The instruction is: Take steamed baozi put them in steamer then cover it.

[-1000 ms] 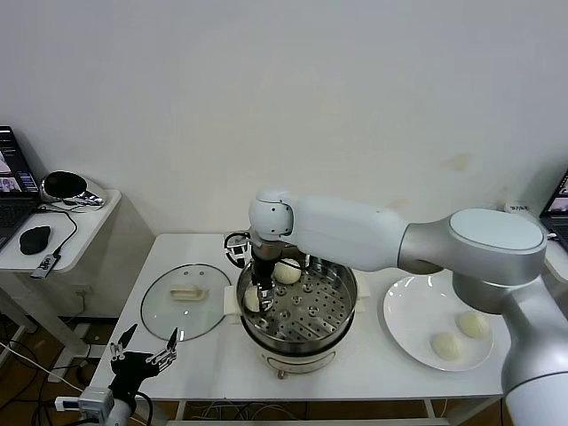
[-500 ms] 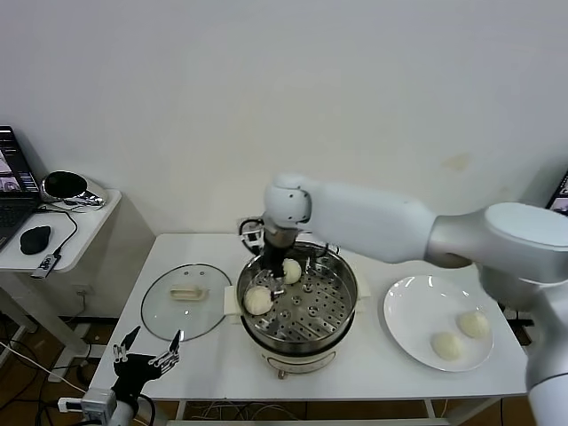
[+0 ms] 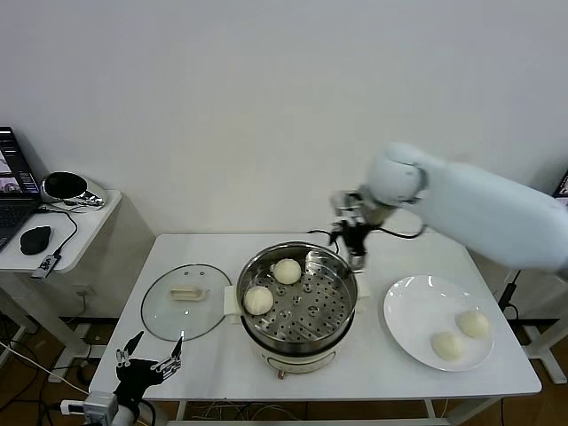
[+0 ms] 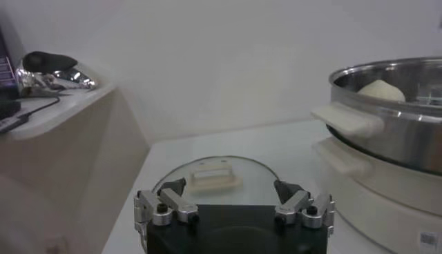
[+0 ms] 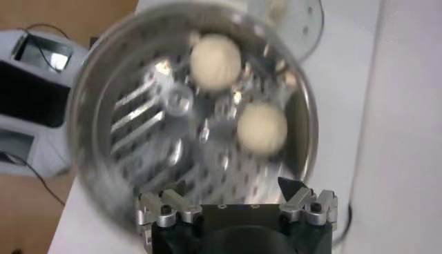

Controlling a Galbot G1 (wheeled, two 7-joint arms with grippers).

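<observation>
The steel steamer [image 3: 344,311] stands mid-table with two steamed baozi [image 3: 287,271] [image 3: 258,300] on its perforated tray. Two more baozi [image 3: 474,324] [image 3: 445,345] lie on the white plate [image 3: 413,306] to its right. My right gripper [image 3: 350,241] hangs open and empty above the steamer's far right rim. In the right wrist view it [image 5: 231,188] looks down on the steamer [image 5: 97,117] and both buns [image 5: 215,61] [image 5: 262,128]. My left gripper [image 3: 147,362] is open, low off the table's front left corner. The left wrist view shows it [image 4: 231,188] facing the glass lid [image 4: 214,176] and the steamer [image 4: 394,131].
The glass lid [image 3: 182,302] with a cream handle lies flat on the table left of the steamer. A small side table [image 3: 53,232] with a laptop, a mouse and a silver object stands farther left. The wall runs close behind the table.
My right arm has risen out of the steamer and swung right toward the plate, leaving a bun on the tray's near left. The left gripper has hardly moved.
</observation>
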